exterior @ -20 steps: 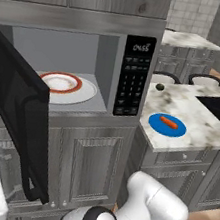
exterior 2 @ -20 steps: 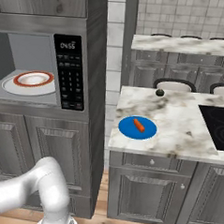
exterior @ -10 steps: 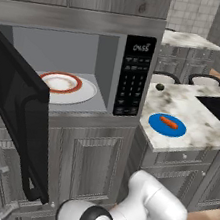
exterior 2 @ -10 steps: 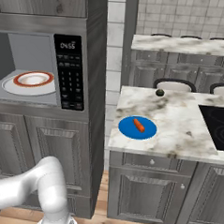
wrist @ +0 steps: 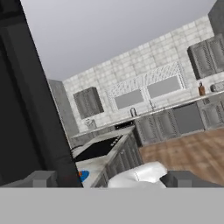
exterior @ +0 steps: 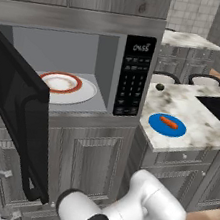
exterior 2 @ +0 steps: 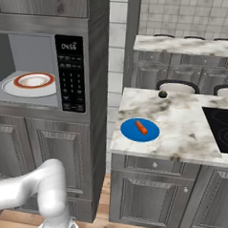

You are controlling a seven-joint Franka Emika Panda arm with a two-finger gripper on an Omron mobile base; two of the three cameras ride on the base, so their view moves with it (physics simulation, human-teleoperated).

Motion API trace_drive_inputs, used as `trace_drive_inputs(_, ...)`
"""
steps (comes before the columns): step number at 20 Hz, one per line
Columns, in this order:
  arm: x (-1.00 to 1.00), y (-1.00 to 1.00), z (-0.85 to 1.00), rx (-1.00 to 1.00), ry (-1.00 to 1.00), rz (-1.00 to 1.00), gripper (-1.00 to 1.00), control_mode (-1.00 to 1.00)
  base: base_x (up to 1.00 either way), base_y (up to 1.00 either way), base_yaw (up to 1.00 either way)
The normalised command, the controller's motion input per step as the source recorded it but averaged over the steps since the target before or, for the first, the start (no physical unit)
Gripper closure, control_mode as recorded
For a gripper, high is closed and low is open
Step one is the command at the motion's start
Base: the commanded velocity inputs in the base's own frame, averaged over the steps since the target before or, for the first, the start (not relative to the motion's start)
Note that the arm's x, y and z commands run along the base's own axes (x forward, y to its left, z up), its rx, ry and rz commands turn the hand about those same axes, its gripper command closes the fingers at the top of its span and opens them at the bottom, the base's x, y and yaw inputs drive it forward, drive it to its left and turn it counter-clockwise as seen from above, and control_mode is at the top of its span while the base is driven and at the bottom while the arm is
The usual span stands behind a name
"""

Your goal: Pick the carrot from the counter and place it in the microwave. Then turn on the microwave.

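Hand view shows the gripper nearest, fingers spread wide and holding nothing; farther off, the carrot lies on a blue plate at the counter's near left corner; left of it the microwave stands open.

A home kitchen: a built-in microwave set in grey panelled cabinets, a marble table just right of it carrying a black cooktop, tiled wall behind, wooden floor below.
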Motion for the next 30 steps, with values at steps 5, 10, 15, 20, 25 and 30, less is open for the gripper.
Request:
trace_drive_inputs(5, -0.44, -0.14, 0.0, -0.03, -0.08, -0.01, -1.0, -1.0, 0.0, 0.0, 0.0)
trace_drive_inputs(10, -0.37, -0.21, 0.12, -0.05, -0.15, 0.0, -1.0, -1.0, 0.0, 0.0, 0.0)
trace_drive_inputs(15, -0.25, -0.19, 0.12, -0.06, -0.17, 0.01, -1.0, -1.0, 0.0, 0.0, 0.0)
trace_drive_inputs(20, -0.2, -0.26, 0.13, -0.06, -0.17, 0.04, -1.0, -1.0, 0.0, 0.0, 0.0)
trace_drive_inputs(25, -0.15, -0.36, 0.19, -0.05, -0.18, 0.06, -1.0, -1.0, 0.0, 0.0, 0.0)
trace_drive_inputs(30, -0.15, -0.41, 0.22, -0.06, -0.18, 0.06, -1.0, -1.0, 0.0, 0.0, 0.0)
